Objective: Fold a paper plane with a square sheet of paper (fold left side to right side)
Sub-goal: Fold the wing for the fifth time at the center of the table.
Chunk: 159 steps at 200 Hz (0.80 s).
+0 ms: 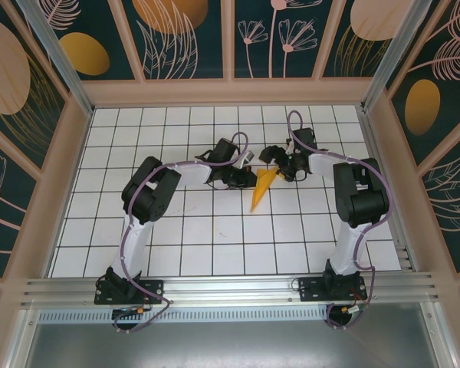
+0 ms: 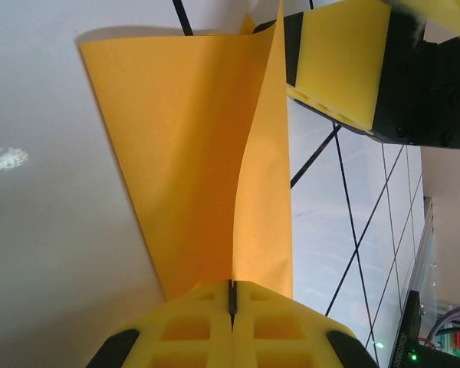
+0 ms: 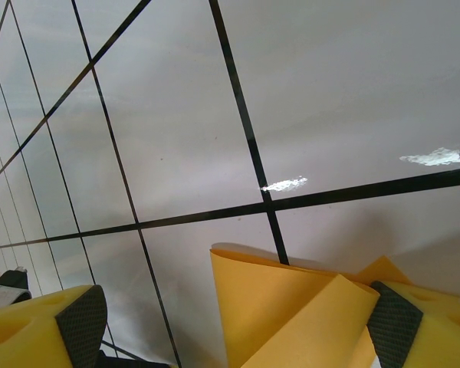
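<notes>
The paper plane (image 1: 261, 190) is orange paper folded into a slim dart, its point toward the near side and its wide end raised between both arms. My left gripper (image 2: 231, 303) is shut on the paper plane (image 2: 192, 153), pinching its fold upright between the yellow fingers. In the top view the left gripper (image 1: 248, 172) meets the paper from the left. My right gripper (image 3: 238, 326) is open, its fingers wide apart. The paper's curled end (image 3: 291, 314) lies between them, close against the right-hand pad (image 3: 395, 326). The right gripper (image 1: 277, 164) sits just right of the paper's wide end.
The white tiled floor (image 1: 215, 238) with black grid lines spreads around the paper. Patterned walls (image 1: 184, 38) enclose the back and both sides. A metal rail (image 1: 230, 290) with both arm bases runs along the near edge. Purple cables trail along each arm.
</notes>
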{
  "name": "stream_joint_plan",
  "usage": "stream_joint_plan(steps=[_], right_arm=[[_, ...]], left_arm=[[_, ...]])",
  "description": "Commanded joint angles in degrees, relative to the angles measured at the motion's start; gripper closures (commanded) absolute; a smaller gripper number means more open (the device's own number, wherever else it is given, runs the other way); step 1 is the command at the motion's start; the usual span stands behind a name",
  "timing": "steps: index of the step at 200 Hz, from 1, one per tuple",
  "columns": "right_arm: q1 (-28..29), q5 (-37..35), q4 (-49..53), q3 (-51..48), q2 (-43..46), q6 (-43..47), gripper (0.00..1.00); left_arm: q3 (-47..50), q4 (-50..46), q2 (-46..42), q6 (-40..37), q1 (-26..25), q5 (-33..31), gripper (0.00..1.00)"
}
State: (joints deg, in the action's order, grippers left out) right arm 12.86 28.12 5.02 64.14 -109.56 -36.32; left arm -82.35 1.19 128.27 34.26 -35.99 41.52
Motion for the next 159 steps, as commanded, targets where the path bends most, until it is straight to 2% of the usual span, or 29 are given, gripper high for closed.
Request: stream_joint_plan(steps=[1, 120, 159], right_arm=[[1.3, -0.9, 2.4, 0.0, -3.1, 1.2, 0.09], [1.5, -0.3, 2.0, 0.0, -2.8, 1.6, 0.09], [0.9, -0.2, 1.3, 0.1, -0.3, 2.0, 0.09]], left_arm=[[-1.8, -1.6, 1.6, -1.7, 0.5, 0.1, 1.0], [-1.1, -2.3, 3.5, -2.1, 0.4, -1.3, 1.0], [-0.7, -3.0, 4.2, -2.8, 0.5, -2.4, 1.0]])
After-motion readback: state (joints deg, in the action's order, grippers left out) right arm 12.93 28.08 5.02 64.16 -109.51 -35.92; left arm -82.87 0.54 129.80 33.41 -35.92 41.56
